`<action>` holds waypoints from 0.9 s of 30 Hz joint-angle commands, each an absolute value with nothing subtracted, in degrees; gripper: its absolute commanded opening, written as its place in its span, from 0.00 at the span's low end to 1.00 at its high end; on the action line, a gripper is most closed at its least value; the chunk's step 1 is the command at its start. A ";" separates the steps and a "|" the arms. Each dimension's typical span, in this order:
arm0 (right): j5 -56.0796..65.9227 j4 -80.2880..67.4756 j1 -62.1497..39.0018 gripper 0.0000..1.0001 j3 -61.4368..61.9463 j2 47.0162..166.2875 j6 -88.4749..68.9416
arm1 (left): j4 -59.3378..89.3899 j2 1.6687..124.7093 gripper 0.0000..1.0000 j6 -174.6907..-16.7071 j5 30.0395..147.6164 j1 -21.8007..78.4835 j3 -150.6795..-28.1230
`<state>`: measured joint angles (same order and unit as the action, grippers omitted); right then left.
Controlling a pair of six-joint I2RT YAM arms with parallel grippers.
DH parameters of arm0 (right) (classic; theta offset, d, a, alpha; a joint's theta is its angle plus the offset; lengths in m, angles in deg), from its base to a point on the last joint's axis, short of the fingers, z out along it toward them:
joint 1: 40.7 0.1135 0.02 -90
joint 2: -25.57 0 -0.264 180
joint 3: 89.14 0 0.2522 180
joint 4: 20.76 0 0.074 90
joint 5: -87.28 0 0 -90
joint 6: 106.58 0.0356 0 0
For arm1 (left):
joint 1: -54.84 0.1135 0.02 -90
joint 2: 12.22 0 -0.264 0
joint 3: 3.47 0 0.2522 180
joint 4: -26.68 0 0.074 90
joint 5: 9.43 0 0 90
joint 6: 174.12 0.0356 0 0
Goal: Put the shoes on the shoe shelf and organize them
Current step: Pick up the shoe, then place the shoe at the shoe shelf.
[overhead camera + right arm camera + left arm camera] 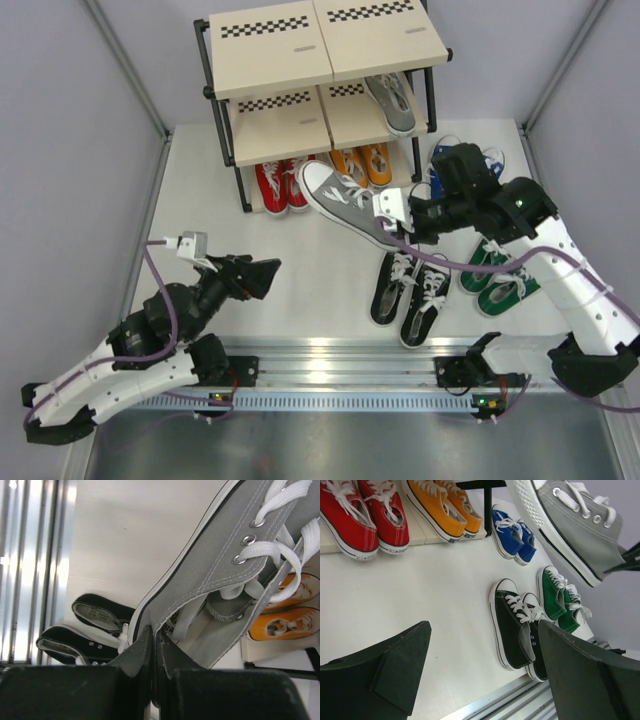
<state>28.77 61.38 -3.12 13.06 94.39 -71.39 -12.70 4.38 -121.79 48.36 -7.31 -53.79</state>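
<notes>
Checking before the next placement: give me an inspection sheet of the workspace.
Surface: white table, nothing spilled.
Job's things: shoe shelf holds grey shoe on middle tier, red pair and orange pair at bottom; black pair, green pair, blue pair on table.
Clutter: nothing seen.
Grippers: left pincer open, empty; right pincer shut on second grey shoe, held above the table.
Cables: purple cable runs along each arm.
Surroundings: grey walls, metal rail at near edge.

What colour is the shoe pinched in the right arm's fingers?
The held shoe is grey; the right wrist view shows it best.
</notes>
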 commanded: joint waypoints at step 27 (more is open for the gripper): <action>7.75 38.88 -11.26 0.00 58.12 137.28 -63.60 | -18.72 -8.88 0.94 -109.43 54.73 -7.21 -53.36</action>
